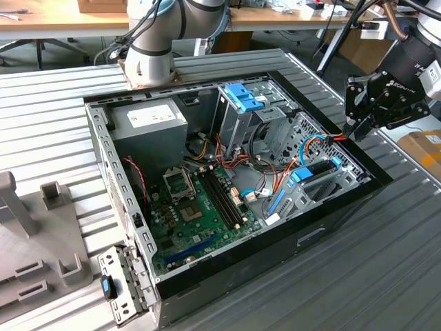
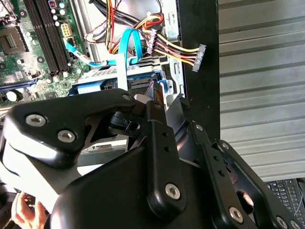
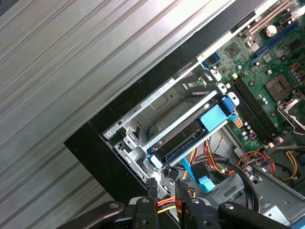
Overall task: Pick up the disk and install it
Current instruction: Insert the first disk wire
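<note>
The disk (image 1: pixel 318 169), black with bright blue rails and end tabs, stands on edge in the low metal bay at the corner of the open computer case on the exterior view's right. Both wrist views show the disk (image 3: pixel 209 119) (image 2: pixel 97 88) seated in that bay. My gripper (image 1: pixel 350 131) hovers just outside the case wall beside the bay, a little above the disk's cabled end. A narrow gap separates the fingertips (image 3: pixel 151 185), and nothing is held between them. In the second wrist view my gripper (image 2: pixel 169 102) sits close to the disk's connector end.
A loose power connector (image 2: pixel 199 57) on coloured wires rests over the black case wall (image 1: pixel 344 200). Inside stand a tall grey cage with a blue latch (image 1: pixel 244 96), a power supply (image 1: pixel 148 121) and the motherboard (image 1: pixel 200 207). A grey fixture (image 1: pixel 41 234) sits on the exterior view's left.
</note>
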Robot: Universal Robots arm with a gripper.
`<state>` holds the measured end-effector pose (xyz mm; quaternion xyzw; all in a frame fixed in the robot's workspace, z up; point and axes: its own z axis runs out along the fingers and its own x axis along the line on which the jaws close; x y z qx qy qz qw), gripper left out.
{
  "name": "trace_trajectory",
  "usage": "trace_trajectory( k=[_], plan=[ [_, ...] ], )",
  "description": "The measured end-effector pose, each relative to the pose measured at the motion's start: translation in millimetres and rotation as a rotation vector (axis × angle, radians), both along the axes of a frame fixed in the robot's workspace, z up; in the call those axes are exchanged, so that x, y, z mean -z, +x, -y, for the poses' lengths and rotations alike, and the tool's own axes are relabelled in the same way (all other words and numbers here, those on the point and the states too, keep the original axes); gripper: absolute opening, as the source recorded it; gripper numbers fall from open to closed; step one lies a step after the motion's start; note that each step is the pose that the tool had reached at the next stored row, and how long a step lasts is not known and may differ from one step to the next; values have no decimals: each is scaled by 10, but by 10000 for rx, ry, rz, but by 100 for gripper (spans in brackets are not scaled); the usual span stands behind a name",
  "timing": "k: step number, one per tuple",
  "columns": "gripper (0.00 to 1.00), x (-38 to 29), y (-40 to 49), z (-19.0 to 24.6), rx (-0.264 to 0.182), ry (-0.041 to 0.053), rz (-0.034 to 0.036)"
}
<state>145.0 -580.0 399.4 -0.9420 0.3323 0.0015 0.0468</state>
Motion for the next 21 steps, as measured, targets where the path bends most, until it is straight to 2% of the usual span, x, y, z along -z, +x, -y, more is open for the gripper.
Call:
trace_trajectory(
  k=[3, 7, 10, 14, 21],
  plan=[
    [29, 1, 2, 0, -13, 1, 0],
    [29, 15, 29, -2, -480, 1, 0],
    [29, 20, 82, -2, -757, 4, 0],
    [29, 23, 118, -2, -1349, 66, 3],
    [29, 23, 119, -2, -1365, 65, 2]
  ],
)
